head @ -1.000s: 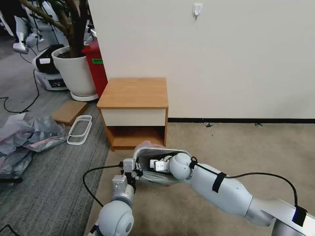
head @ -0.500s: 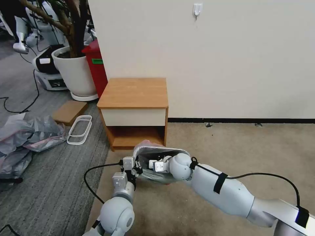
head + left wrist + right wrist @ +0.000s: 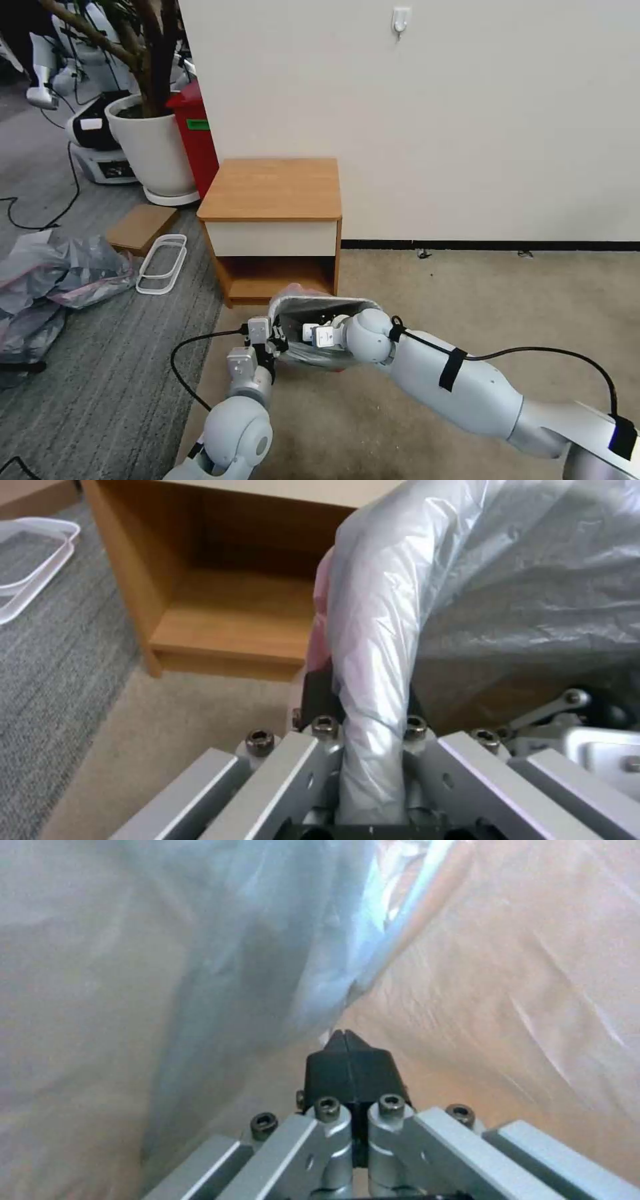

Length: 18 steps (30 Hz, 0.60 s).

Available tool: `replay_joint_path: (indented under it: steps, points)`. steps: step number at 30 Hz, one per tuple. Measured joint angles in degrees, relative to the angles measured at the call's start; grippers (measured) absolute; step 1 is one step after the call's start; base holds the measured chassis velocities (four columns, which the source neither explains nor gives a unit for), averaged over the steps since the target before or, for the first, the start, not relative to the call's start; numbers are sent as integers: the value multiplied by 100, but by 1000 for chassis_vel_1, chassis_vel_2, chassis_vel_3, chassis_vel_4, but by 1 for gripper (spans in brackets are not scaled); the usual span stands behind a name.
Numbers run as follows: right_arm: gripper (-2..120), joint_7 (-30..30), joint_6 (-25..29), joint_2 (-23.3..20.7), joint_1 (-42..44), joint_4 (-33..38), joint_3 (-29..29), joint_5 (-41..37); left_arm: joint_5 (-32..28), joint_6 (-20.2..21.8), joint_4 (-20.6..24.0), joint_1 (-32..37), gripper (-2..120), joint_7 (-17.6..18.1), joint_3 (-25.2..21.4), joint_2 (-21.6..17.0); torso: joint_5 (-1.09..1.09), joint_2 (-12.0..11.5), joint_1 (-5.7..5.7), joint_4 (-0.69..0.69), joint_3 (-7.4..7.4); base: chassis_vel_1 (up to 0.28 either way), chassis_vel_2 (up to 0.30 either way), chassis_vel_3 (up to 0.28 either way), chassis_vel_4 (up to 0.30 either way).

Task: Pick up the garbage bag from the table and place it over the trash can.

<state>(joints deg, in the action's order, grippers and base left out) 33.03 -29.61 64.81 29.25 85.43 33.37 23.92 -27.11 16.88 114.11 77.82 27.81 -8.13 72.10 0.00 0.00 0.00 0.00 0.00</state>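
The left gripper (image 3: 363,730) pinches a rolled fold of the bag (image 3: 380,630) over what seems the can's rim. Beyond stands the table (image 3: 220,615), with a white wire frame (image 3: 27,560) on grey carpet.

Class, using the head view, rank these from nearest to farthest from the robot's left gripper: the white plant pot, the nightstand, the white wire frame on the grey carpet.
From the left gripper, which grips the garbage bag's rim:
1. Nightstand, just behind it.
2. White wire frame, to its left on the floor.
3. White plant pot, far back left.

Both arms were glossy white with rounded joints, black cables and black straps; each claw had silver links, hex screws.
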Motion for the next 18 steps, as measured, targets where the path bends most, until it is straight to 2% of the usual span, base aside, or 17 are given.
replay_joint_path:
  steps: [18]
  points:
    - [0,4,-27,-757,-357,953,225,-607,-233,4,-330,-166,1,21,-12,-40,1,0,0,0,0,0,0,0,0]
